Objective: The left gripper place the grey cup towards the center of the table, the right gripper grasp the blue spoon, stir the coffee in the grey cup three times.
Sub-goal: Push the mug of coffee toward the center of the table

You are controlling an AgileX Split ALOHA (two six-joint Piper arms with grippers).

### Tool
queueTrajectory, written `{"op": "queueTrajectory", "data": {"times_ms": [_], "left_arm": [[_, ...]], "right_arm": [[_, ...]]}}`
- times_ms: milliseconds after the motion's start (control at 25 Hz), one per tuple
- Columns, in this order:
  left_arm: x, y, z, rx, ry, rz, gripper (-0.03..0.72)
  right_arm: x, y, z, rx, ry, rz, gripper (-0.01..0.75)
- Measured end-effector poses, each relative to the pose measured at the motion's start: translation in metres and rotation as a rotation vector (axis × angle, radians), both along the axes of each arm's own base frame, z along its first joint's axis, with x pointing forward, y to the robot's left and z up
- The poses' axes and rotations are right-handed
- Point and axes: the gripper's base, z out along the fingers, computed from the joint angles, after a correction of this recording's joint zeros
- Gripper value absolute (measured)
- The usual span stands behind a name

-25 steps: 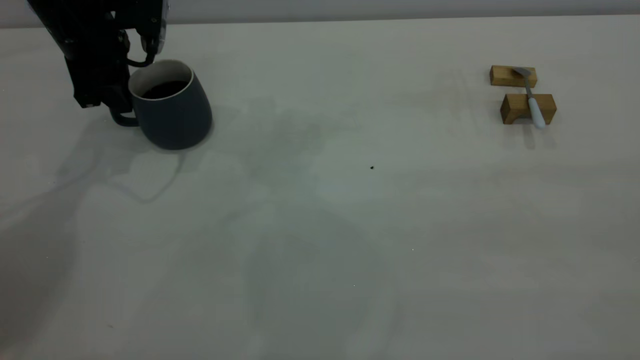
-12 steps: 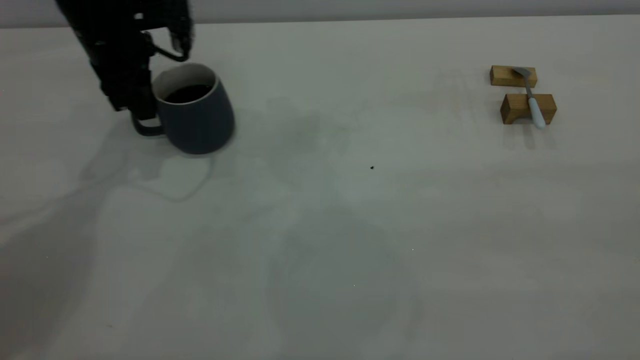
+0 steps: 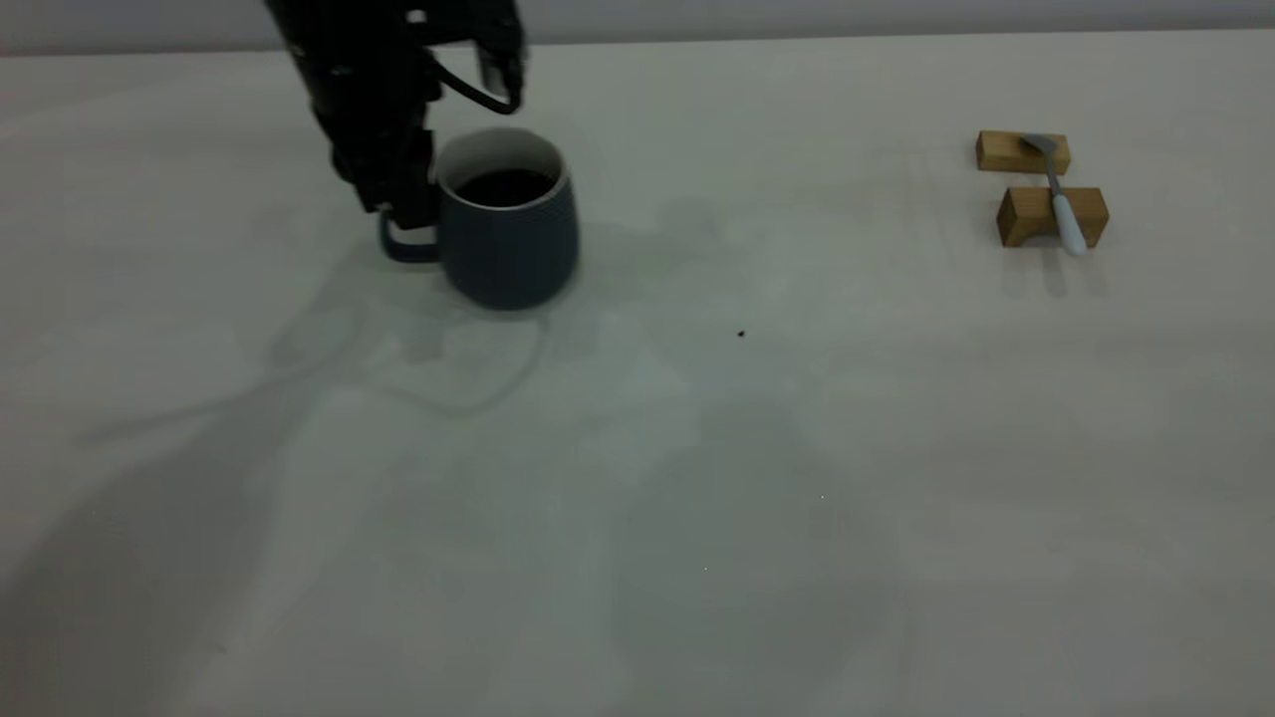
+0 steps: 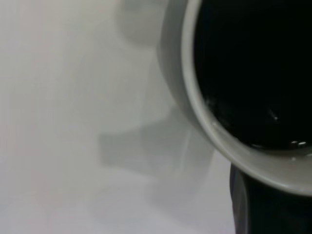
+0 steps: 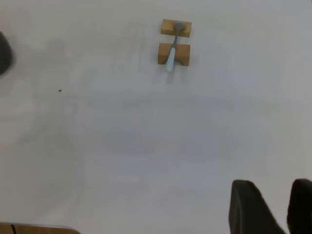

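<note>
- Exterior view: table (image 3: pixel 697 518), off-white.
- Left gripper (image 3: pixel 403 204) is clamped on the cup (image 3: pixel 510 234) handle, left of the table's middle; coffee (image 3: pixel 503 186) inside.
- Right gripper (image 5: pixel 282 207) hangs fingers apart, well off the spoon.
- 2 blocks (image 3: pixel 1051 214) carry the spoon (image 3: pixel 1062 204) at far right.

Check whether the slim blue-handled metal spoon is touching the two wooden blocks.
Touching. In the exterior view the slim blue-handled metal spoon lies across both wooden blocks, bowl on the far one, handle over the near one. The right wrist view agrees.
</note>
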Motion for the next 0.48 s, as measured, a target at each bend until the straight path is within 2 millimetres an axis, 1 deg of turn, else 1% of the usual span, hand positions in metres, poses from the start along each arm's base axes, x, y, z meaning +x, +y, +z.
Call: {"op": "queueTrajectory", "data": {"times_ms": [320,480], "left_arm": [[-0.003,-0.038,-0.005,-0.016,-0.04,-0.078,0.204],[-0.005,-0.052,-0.009,-0.024,-0.058,-0.107,0.204]], "right_arm": [[0.0,0.0,0.0,0.0,0.0,0.0,0.24],[0.0,0.0,0.0,0.0,0.0,0.0,0.24]]}}
